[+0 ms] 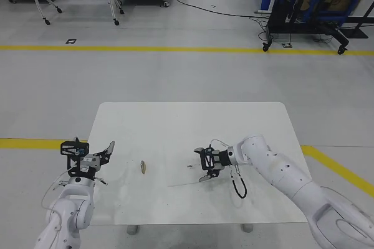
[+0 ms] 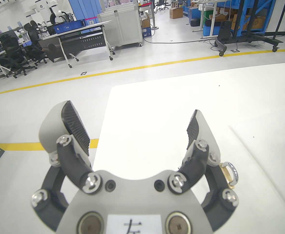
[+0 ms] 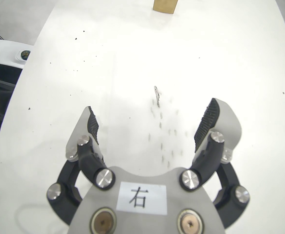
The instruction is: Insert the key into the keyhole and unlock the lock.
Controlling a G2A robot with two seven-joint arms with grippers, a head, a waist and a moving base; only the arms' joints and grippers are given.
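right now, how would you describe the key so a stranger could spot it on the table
Look at the white rounded table, near its middle, just ahead of the open right gripper. The small silver metal key lies there, slim and grey, unlike the chunky brass padlock lying beyond it.

Bright, even light; table (image 1: 174, 124) glares; shadows faint.
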